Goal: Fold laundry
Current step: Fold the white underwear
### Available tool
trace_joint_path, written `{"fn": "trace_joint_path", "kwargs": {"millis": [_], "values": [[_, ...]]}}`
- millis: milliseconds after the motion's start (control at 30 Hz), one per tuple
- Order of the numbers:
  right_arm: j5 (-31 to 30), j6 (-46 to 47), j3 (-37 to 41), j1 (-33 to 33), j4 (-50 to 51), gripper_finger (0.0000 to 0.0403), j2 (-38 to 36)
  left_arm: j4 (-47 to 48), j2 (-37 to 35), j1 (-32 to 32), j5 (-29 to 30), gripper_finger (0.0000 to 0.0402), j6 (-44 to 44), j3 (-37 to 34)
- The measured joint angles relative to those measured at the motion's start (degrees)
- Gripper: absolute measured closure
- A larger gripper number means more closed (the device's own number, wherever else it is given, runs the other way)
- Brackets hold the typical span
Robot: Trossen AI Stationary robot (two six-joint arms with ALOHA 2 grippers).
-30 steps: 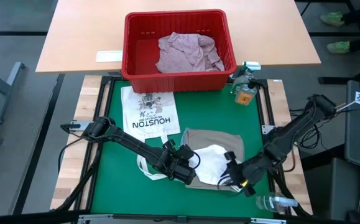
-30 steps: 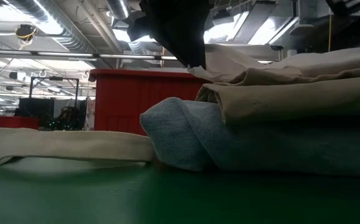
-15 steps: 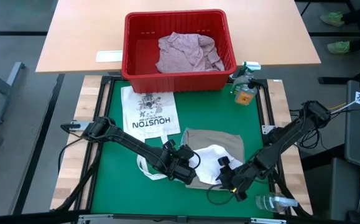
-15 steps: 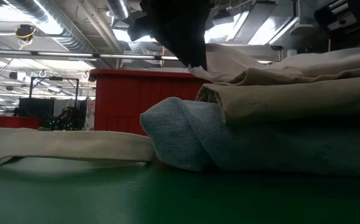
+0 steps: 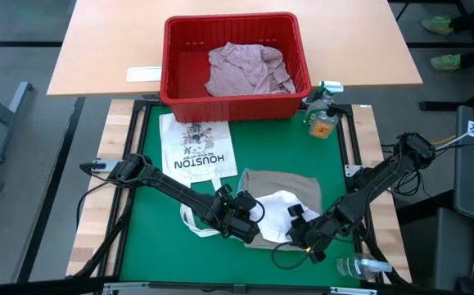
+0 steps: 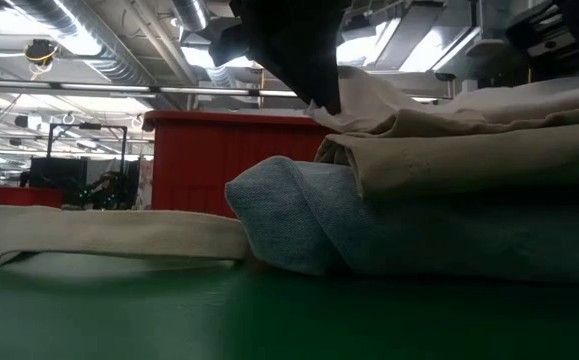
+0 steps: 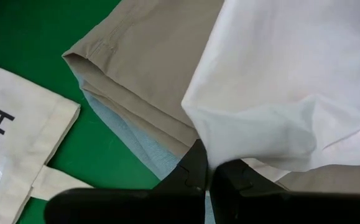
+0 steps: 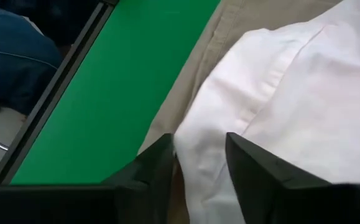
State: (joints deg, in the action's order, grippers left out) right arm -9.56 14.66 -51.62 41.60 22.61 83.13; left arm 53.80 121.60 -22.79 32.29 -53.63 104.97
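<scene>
The white garment [image 5: 279,215] lies crumpled on top of the tan cloth piece [image 5: 282,184], which rests on the light blue denim [image 6: 369,235] at the near middle of the green table [image 5: 146,221]. The left pincer [image 5: 245,220] is pressed together on the white garment's left edge, a fold of fabric nipped between its tips in the left wrist view. The right pincer [image 8: 198,163] sits at the opposite, right edge, its fingers [image 8: 254,171] spread with a white hem lying between them, not yet pinched as far as can be seen. So the garment stretches crosswise between the two pincers, each at its own end, and the right one is the nearer to the free edge. The next move likely turns on that pincer closing
</scene>
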Motion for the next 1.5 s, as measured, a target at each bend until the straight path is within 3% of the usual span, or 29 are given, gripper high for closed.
{"fn": "trace_joint_path", "kwargs": {"millis": [267,433,733,933,1033,1200,1500], "values": [[0.0,0.0,0.0,0.0,-0.1,0.0354,0.0,0.0,0.0,0.0,0.0,0.0401,0.0,0.0],[0.0,0.0,0.0,0.0,-0.1,0.0396,0.0,0.0,0.0,0.0,0.0,0.0401,0.0,0.0],[0.1,0.0,-0.1,0.0,-2.0,0.0397,-0.3,0.0,0.0,0.0,0.0,0.0401,0.0,0.0],[-1.8,-0.1,-3.3,0.0,3.2,0.0396,-3.6,0.1,0.0,-0.8,0.8,0.0401,0.2,0.0],[-8.4,-0.2,-4.7,0.0,6.8,0.0399,-6.3,0.1,0.0,-1.0,1.4,0.0401,0.2,0.0],[-24.5,1.2,-5.0,0.0,12.8,0.0398,-10.5,0.1,0.0,-0.6,1.7,0.0401,-0.1,0.0],[-45.7,8.1,-5.0,-0.3,23.6,0.0400,-11.7,0.2,0.0,-0.1,2.0,0.0401,0.0,0.0]]}}
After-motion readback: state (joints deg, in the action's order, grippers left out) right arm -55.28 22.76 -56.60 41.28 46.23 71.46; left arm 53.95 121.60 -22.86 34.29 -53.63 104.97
